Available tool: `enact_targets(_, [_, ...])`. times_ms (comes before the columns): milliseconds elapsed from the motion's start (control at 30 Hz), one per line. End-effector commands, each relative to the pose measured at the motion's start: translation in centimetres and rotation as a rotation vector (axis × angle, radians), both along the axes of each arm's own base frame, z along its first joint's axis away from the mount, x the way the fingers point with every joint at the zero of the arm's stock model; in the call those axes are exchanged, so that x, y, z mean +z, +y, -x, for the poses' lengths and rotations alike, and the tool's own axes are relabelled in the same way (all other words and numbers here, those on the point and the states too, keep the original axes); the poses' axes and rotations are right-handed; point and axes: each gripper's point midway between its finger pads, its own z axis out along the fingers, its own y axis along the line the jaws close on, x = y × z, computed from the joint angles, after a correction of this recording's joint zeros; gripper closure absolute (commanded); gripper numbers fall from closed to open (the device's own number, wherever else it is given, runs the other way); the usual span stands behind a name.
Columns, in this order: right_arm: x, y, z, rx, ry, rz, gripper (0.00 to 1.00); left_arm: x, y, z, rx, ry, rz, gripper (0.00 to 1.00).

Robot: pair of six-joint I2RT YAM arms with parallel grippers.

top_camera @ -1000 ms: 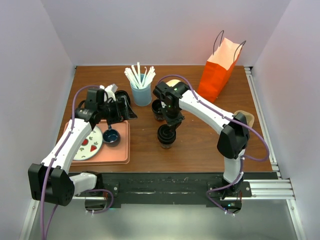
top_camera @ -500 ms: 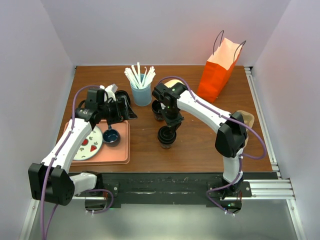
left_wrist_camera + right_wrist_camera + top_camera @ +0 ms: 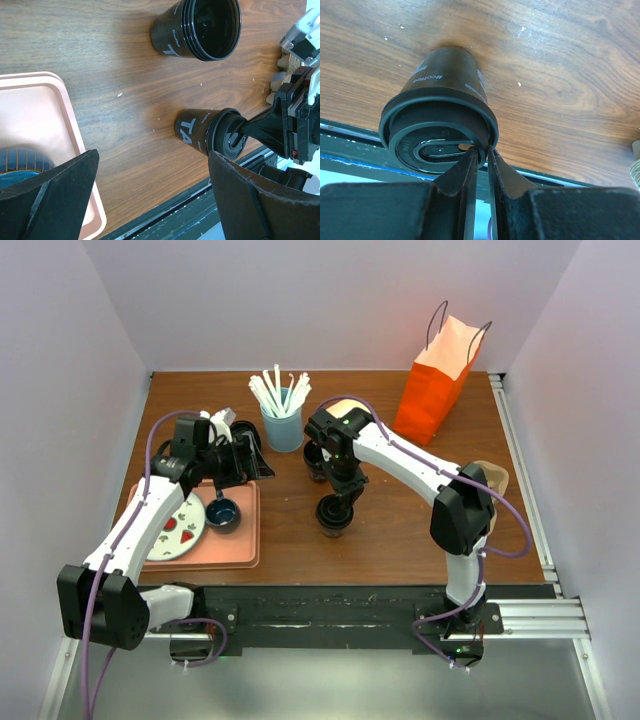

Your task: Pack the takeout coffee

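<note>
Pressing on the lid rim of the takeout coffee (image 3: 447,75) with the near-closed right gripper (image 3: 481,152); holding the left gripper (image 3: 153,154) wide apart, empty.

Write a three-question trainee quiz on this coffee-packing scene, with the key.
1. True or false: the left gripper is open and holds nothing.
2. What does the right gripper press on? A: a handle of the orange bag. B: the rim of the lid on the takeout coffee. C: a white straw.
3. Does the second black cup on the table carry a lid?

Key: 1 true. 2 B. 3 no, it stands open.
</note>
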Motion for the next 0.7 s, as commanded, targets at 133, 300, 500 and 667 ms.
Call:
enact_targets(133, [-0.1,0.9,0.3,0.016,0.025,-0.037,0.80,1.5,-0.2,-0.6,-0.021,-0.050,0.008,0.04])
enact_targets(300, [0.2,0.9,0.3,0.015,0.019,-0.044,0.78,1.6,-0.3,-0.5,-0.022,-0.053,0.010,0.04])
enact_targets(500, [1.4,1.2,0.2,0.009,0.004,-0.069,0.67,1.7,-0.4,-0.5,-0.030,-0.055,0.015,0.04])
enact_targets(667, [3.0,1.6,-0.1,0.002,-0.024,-0.098,0.59,1.4,-0.8,-0.2,-0.059,-0.053,0.032,0.05])
